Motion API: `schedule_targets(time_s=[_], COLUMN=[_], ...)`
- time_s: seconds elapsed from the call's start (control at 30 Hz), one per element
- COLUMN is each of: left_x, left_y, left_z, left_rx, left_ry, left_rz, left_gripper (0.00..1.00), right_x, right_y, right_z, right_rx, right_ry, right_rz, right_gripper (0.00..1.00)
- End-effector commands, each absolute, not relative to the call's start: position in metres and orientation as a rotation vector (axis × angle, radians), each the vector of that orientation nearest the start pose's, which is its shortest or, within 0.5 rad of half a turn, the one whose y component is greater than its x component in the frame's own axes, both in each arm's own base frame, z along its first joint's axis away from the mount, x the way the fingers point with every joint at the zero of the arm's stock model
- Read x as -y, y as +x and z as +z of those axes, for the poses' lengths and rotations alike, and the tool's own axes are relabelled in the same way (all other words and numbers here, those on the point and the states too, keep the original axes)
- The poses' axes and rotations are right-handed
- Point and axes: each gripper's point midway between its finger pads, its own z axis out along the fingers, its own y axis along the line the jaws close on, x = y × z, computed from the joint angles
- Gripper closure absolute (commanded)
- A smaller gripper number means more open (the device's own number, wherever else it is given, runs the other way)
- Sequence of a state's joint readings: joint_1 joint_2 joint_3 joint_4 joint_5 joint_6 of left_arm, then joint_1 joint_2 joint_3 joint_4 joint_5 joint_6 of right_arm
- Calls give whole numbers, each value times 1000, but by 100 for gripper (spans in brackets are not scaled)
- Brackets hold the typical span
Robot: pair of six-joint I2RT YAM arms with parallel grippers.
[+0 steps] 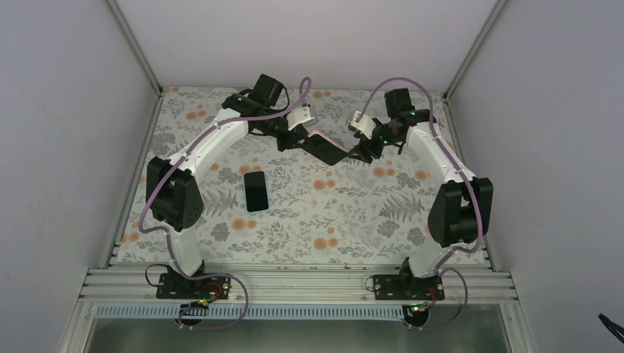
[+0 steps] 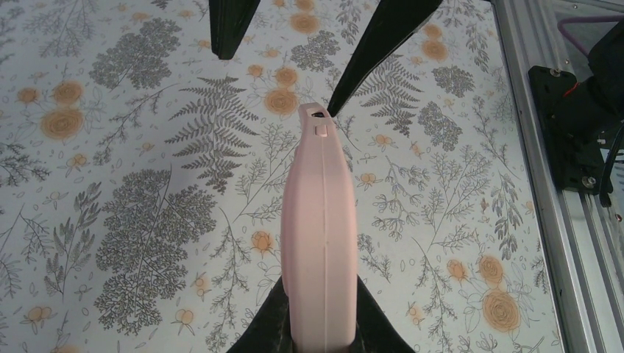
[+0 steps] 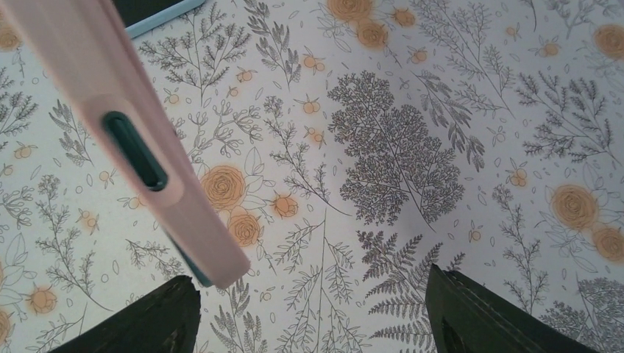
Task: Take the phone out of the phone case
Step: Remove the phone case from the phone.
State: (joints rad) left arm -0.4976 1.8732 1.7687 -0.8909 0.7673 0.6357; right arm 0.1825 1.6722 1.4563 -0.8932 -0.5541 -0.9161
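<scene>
The counter [image 1: 316, 220] wears a pale cloth printed all over with orange roses, grey ferns and thin leafy sprigs. A ribbed aluminium rail [image 1: 294, 283] runs along its near edge. Plain light-grey walls close in the left [image 1: 59, 110], back [image 1: 294, 37] and right [image 1: 552, 110] sides, joined at the far corners by two slanting metal posts [image 1: 135, 48].

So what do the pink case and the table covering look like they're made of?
The pink case looks like soft silicone or rubbery plastic: matte, no glare, rounded edges, a moulded seam line; the phone's teal side shows in its cutout. The table covering looks like a printed floral sheet, matte and flat; cloth or vinyl, I cannot tell.
</scene>
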Motion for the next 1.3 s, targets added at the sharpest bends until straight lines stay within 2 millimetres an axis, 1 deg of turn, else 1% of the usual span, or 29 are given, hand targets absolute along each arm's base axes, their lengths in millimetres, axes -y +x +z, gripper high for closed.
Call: schedule_targets(time_s=[0.0,0.17,0.57,0.77,1.1,1.27], left_x=[331,331,329,328,329,329], left_y=[343,343,343,342,341,343], left_z=[257,259,256,256,261,261], left_rx=[-1747,-1744,-1751,-1751,-1743,-1743], left_ry=[1510,1508,1513,1515,1510,1506], left_rz=[-935,-941,-927,-922,-925,-923], left_gripper=[98,98,98,98,98,98], right_x=[-166,-165,-160,-156,-158,-160], right_y=[384,391,397,396,398,395], right_z=[178,175,182,185,185,185], right_rx=[-2033,-2035,-2027,-2022,-2016,-2012], right_ry=[-1415,-1405,-1403,-1395,-1396,-1407], right_rz=[469,449,426,428,448,468], right_gripper=[21,21,22,22,22,22])
